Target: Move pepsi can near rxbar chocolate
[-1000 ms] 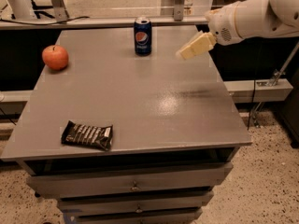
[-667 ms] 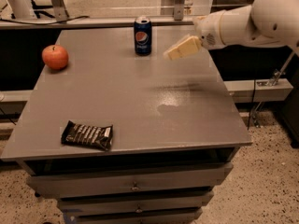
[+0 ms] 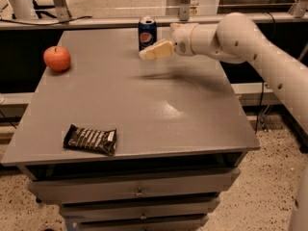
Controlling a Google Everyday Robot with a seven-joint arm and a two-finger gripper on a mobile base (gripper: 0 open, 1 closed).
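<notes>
The pepsi can (image 3: pixel 147 32) stands upright at the far edge of the grey table (image 3: pixel 192 114), near its middle. The rxbar chocolate (image 3: pixel 90 139) lies flat in its black wrapper near the front left corner, far from the can. My gripper (image 3: pixel 145 55) reaches in from the right on a white arm (image 3: pixel 240 37). Its cream tip hangs above the table just in front of and slightly right of the can, at about the can's lower half. It holds nothing that I can see.
A red apple (image 3: pixel 57 58) sits at the table's left edge, toward the back. Drawers (image 3: pixel 139 191) run below the front edge. A rail stands behind the table. The speckled floor (image 3: pixel 260 186) is to the right.
My arm has swung left across the back of the table. The gripper has gone from the right edge to right beside the can. The can, bar and apple have not moved.
</notes>
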